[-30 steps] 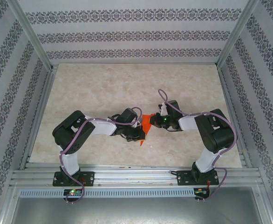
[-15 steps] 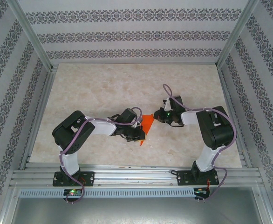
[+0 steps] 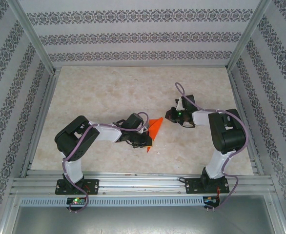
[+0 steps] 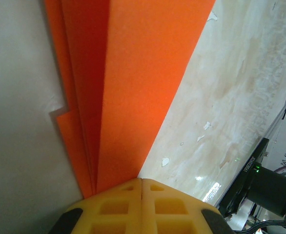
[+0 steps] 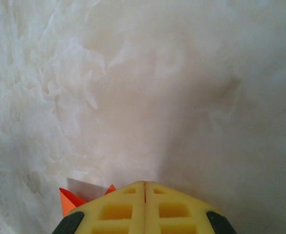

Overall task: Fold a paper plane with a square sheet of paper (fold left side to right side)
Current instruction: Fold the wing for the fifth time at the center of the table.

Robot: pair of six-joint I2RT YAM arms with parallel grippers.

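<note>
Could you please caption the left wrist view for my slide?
Left end effector, shut, pinching the folded orange paper, pale table alongside.

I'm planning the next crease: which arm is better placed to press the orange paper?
Probably right: the right gripper is shut, free and just beside the orange paper, while the left gripper is shut on it.

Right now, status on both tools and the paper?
Left tool shut on folded orange paper. Right tool shut, empty, beside it. Nothing obstructing.

table (image 3: 109, 92): pale marbled top | walls (image 3: 143, 36): striped floral pattern; grey-white | rail (image 3: 143, 183): aluminium; near edge
</note>
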